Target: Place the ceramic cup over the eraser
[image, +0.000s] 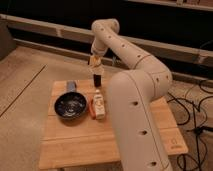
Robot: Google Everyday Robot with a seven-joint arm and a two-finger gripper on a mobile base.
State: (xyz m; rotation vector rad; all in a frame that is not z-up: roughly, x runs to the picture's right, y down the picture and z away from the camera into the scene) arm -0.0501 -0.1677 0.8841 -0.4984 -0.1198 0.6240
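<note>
My gripper (pixel 95 59) hangs at the back of the wooden table (pixel 75 142), with the arm reaching down from above. It is shut on the ceramic cup (pixel 94 61), a small cream round thing. The cup is held just above the eraser (pixel 97 80), a narrow dark upright block standing on the table behind the bottle. The cup's lower edge is close to the eraser's top; I cannot tell whether they touch.
A black bowl (pixel 70 106) sits at the table's left. A white bottle with an orange part (pixel 98 106) lies beside it, in front of the eraser. A small grey object (pixel 71 86) lies behind the bowl. Cables (pixel 197 107) run over the floor at right.
</note>
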